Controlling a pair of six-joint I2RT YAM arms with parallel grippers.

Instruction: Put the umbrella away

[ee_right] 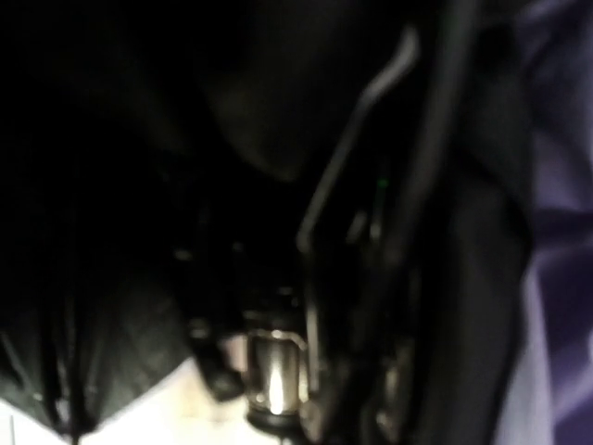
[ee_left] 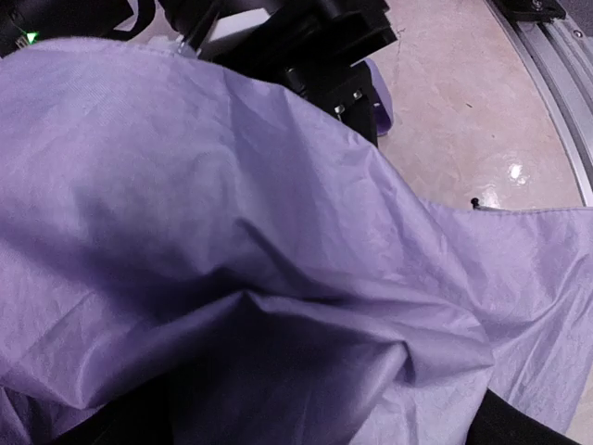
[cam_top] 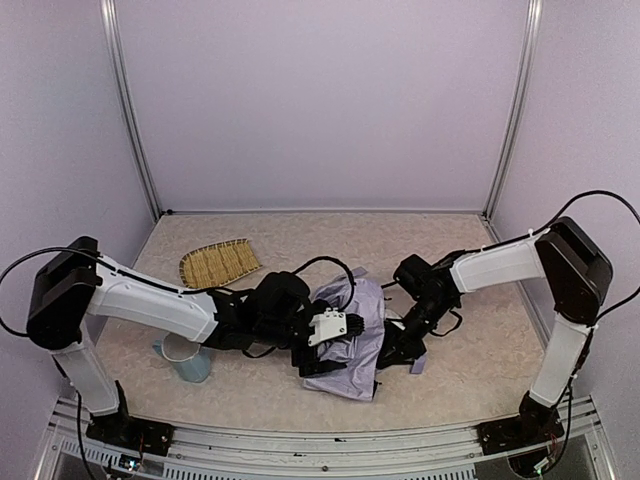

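The umbrella point(cam_top: 358, 305) lies crumpled on the worktop point(cam_top: 470, 385), light, limp and slippery; we judge its stiff core the better hold. Our left claw point(cam_top: 335, 345) gapes over the fabric; our right claw point(cam_top: 396, 350) is closed against the lining.

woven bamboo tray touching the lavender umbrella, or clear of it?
Apart. The top view shows the flat woven bamboo tray at back left, with bare tabletop between it and the crumpled lavender fabric umbrella.

Umbrella point(cam_top: 365, 312) lavender, black-lined — basket point(cam_top: 218, 263) woven tan — cup point(cam_top: 187, 360) pale blue
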